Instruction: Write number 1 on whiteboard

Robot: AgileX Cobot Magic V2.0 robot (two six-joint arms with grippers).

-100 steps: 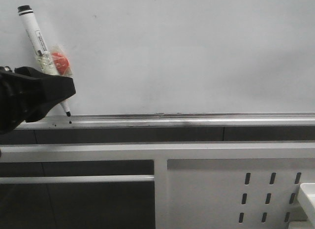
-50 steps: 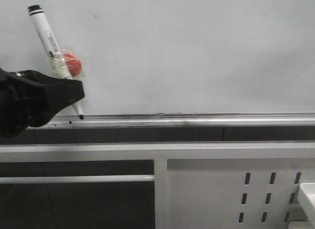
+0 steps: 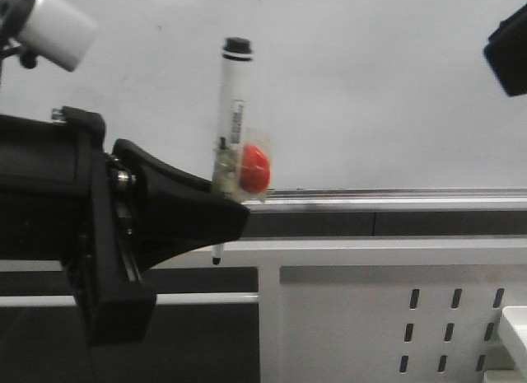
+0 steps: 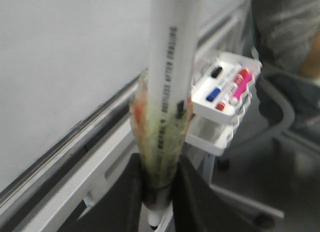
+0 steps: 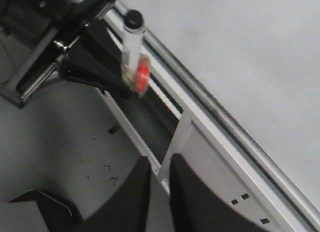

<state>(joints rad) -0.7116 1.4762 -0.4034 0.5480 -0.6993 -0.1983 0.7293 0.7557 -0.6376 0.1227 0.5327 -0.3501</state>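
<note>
My left gripper (image 3: pixel 221 212) is shut on a white marker pen (image 3: pixel 233 111) with a black end at the top. The pen stands nearly upright, with a red ball (image 3: pixel 254 169) taped to it, and its tip (image 3: pixel 216 258) points down in front of the frame, below the silver rail (image 3: pixel 395 193). The whiteboard (image 3: pixel 370 86) behind it is plain; no stroke of the number 1 shows on it. In the left wrist view the pen (image 4: pixel 172 67) rises from between the fingers (image 4: pixel 132 197). My right gripper (image 5: pixel 160 164) is open and empty, and shows dark at the upper right of the front view (image 3: pixel 506 58).
A white metal panel with oval slots (image 3: pixel 346 317) sits under the rail. A white tray of coloured markers (image 4: pixel 227 87) hangs on the frame to the side. A seated person (image 4: pixel 290 32) is beyond it. The floor (image 5: pixel 75 142) lies below the frame.
My left gripper has moved right and closer to the camera. The pen has swung from tilted to nearly upright, and its tip has dropped below the rail. My right gripper has come into view.
</note>
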